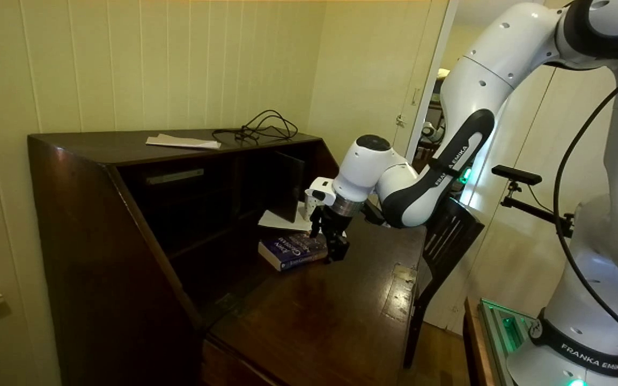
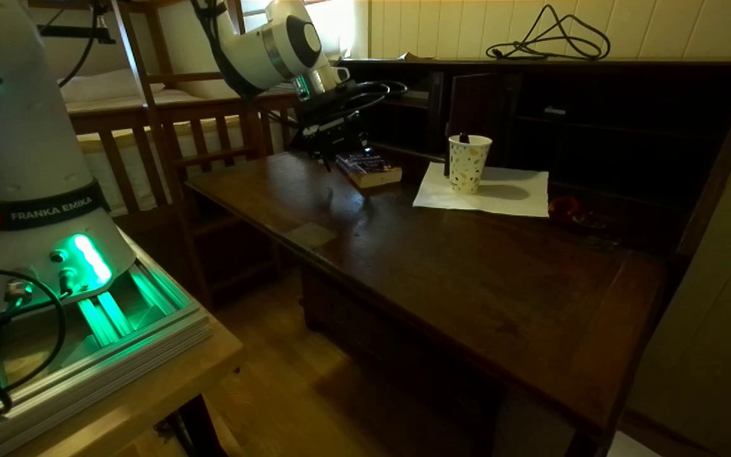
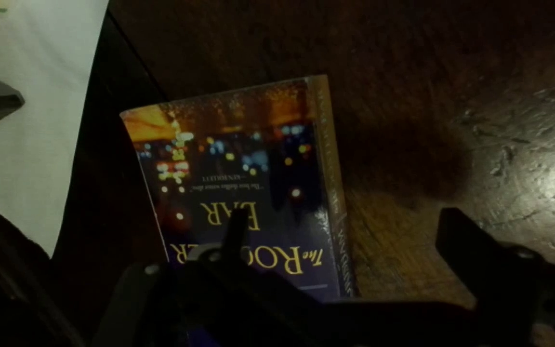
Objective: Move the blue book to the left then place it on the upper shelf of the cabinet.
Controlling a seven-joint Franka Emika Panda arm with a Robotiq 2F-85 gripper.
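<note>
Right now, in an exterior view, the blue book (image 1: 290, 251) lies flat on the surface (image 1: 314, 321), your jaws at its 3 o'clock end and the recess of the cabinet (image 1: 89, 230) toward 10 o'clock. Expect a thick paperback of modest weight, firm through the page block but limp in the covers. In an exterior view, a paper cup (image 2: 469, 166) stands at about 3 o'clock from the book, on a white sheet (image 2: 521, 181). In the wrist view, your jaws are spread wide, gripping nothing: one over the glossy cover, which will probably slip, the other beyond the spine (image 3: 333, 188) at 3 o'clock. Contact you can't tell. Try pinching through the thickness by the spine, likely the stiffest edge; loose pages could fan.
</note>
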